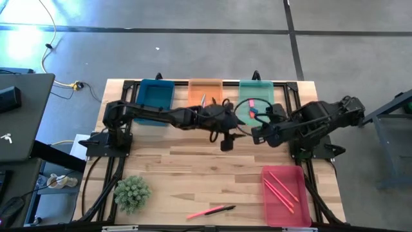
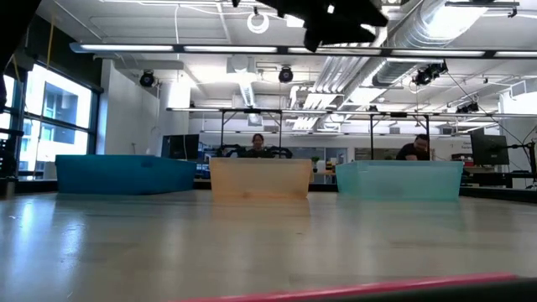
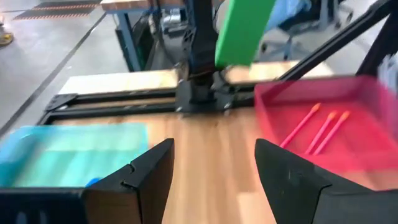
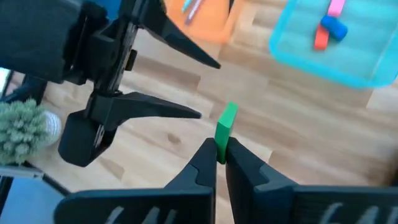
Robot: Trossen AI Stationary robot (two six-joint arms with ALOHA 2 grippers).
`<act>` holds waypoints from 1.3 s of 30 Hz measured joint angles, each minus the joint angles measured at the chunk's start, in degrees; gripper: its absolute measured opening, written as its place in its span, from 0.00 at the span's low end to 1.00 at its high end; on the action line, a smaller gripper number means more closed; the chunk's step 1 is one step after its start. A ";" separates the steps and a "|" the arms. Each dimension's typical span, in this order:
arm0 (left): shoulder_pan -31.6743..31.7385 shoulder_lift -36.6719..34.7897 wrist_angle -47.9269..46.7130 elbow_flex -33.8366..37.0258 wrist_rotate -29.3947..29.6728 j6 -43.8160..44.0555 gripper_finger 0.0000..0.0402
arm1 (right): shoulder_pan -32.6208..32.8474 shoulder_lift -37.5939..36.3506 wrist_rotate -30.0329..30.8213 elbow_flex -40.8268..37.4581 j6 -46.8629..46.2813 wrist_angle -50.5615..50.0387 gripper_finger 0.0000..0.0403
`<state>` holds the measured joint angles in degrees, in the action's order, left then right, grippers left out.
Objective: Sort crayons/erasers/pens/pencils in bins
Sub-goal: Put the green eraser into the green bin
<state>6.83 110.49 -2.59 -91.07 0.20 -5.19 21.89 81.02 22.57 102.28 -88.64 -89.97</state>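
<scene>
Above the middle of the wooden table (image 1: 193,167), in the high view, the left gripper (image 1: 226,136) and the right gripper (image 1: 257,135) are being held close together, just in front of the orange bin (image 1: 206,87) and the green bin (image 1: 256,87). The blue bin (image 1: 154,93) is sitting beside them, while the red-pink bin (image 1: 283,193) is lying near the table's right front edge with pink sticks (image 1: 280,187) inside. A pink pen (image 1: 209,211) and a small plant (image 1: 132,192) are resting at the front edge.

In the low view, three bins are standing in a row along the far edge; the tabletop before them is lying bare.

In the left wrist view, the left fingers (image 3: 149,171) are being held wide apart, holding nothing.

In the right wrist view, a green eraser (image 4: 225,127) is being pinched upright between the right fingers (image 4: 202,165); a red-orange eraser (image 4: 321,38) and a blue eraser (image 4: 334,27) are lying in the green bin.

No writing can be read anywhere.
</scene>
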 joint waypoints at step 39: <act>17.75 -9.90 -19.10 13.00 -8.34 -4.20 0.53 | -42.18 -4.69 5.55 -4.11 56.20 1.05 0.00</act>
<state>24.58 100.59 -21.69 -78.07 -8.14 -9.39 -20.29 76.33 28.12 98.17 -32.44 -88.92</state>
